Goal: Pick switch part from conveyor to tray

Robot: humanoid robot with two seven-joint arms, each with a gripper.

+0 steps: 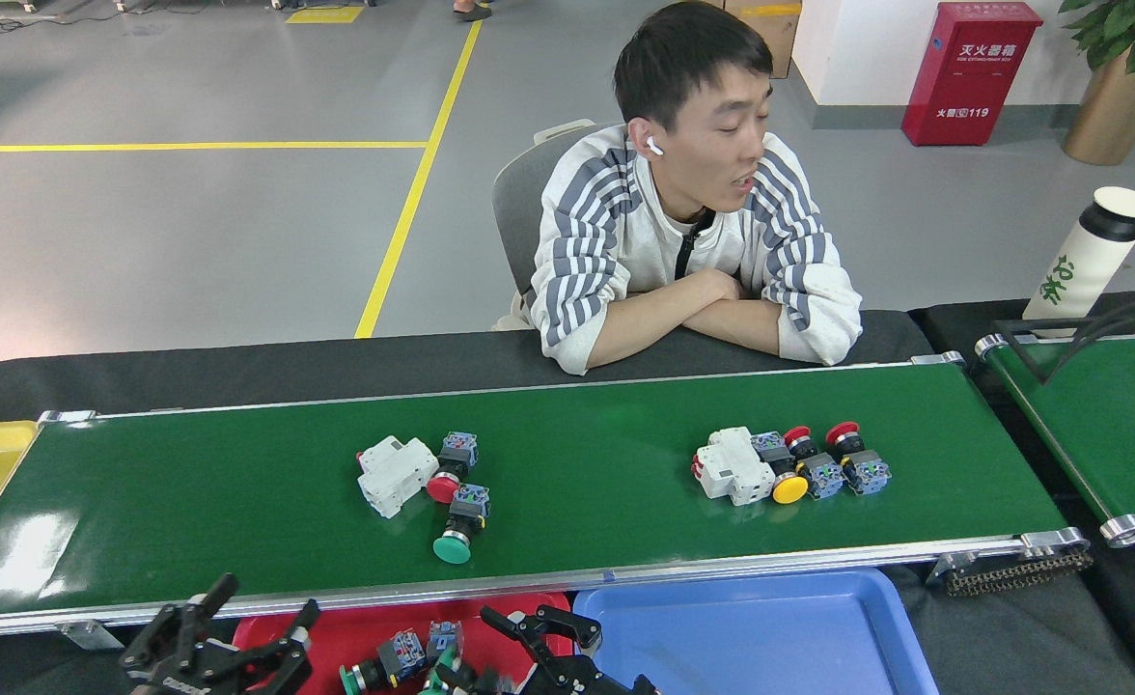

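Conveyor [239,512] carries 2 groups. Left: 1 white breaker [396,473], 1 red-cap switch [452,470], 1 green-cap switch [461,526]. Right: 1 white breaker [733,465] w/ 1 yellow-cap [786,480] + 2 red-cap switches [833,452].

Red tray [355,637] holds at least 3 switch parts [403,661], just beside blue tray [770,627].

Left tool [230,637] spread wide, holding nothing. Right tool [529,637] over red tray, fingers apart, nothing held.
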